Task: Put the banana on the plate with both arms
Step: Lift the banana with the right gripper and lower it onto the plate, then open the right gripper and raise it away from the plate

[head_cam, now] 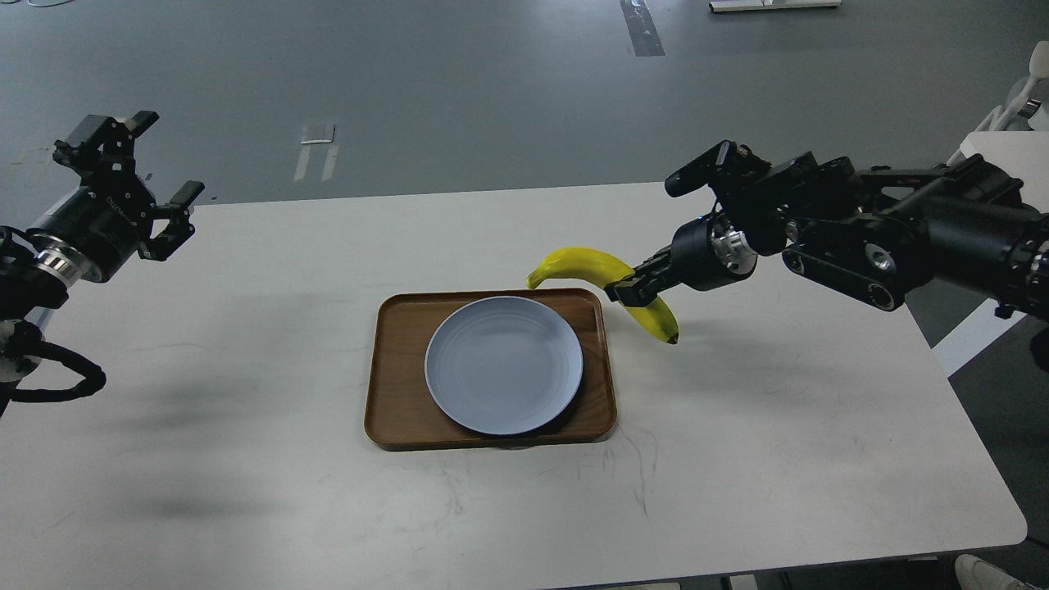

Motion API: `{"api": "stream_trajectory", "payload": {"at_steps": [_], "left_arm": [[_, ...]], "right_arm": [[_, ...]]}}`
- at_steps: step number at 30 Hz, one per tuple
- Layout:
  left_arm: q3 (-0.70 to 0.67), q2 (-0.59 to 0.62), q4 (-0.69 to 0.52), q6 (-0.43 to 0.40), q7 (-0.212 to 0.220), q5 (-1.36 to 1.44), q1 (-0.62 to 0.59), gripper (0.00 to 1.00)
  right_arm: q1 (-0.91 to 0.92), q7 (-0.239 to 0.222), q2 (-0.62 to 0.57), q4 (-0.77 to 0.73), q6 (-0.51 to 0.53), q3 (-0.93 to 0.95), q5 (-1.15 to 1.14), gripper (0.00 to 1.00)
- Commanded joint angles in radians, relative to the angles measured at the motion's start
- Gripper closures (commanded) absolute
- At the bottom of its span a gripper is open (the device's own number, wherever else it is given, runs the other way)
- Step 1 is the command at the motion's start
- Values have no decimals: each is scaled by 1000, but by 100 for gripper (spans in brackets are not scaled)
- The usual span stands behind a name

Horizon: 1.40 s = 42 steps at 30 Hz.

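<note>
The yellow banana hangs in the air over the far right corner of the brown tray, its dark tip pointing down to the right. My right gripper is shut on the banana's middle, reaching in from the right. The pale blue-grey plate lies empty on the tray, just left and nearer than the banana. My left gripper is open and empty, raised above the table's far left edge, well away from the plate.
The brown wooden tray sits at the middle of the white table. Another white table and a chair stand off to the far right. Grey floor lies beyond the table's far edge.
</note>
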Motion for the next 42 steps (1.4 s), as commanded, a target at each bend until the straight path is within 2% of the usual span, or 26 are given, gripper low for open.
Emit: {"api": "stream_trajectory", "payload": {"at_steps": [1,6,14,15,18,19,20,21,22,27,33,37,42], "left_arm": [[0,-2,1,0,0,0,-1,0],[0,-7,1,0,0,0,-1,0],[2,-5,1,0,0,0,-5,0],[2,-5,1,0,0,0,-7,0],[2,-4,1,0,0,0,-7,0],[2,-4,1,0,0,0,-7,0],[2,-4,1,0,0,0,-8,0],[2,-2,1,0,0,0,-8,0],[2,-2,1,0,0,0,-8,0],[2,-2,0,0,0,0,-8,0],[2,-4,0,0,0,0,-8,0],[3,-11,1,0,0,0,-7,0],[6,-39,6,0,0,2,-5,0]], "right_arm": [[-3,0,99,-22,11,-5,33,100],[-16,0,208,-77,22,-9,107,100],[-55,0,224,-127,22,-9,109,100],[-61,0,224,-128,22,-9,110,74],[-65,0,224,-128,19,-3,113,44],[-65,0,224,-128,19,-3,113,44],[-65,0,224,-128,19,3,113,28],[-65,0,224,-130,17,12,120,6],[-65,0,224,-130,17,14,129,0],[-56,0,221,-130,16,24,241,0],[-67,0,42,-128,14,222,356,0],[-142,0,-109,-130,5,375,580,0],[-281,0,-195,-128,-1,532,849,0]]}}
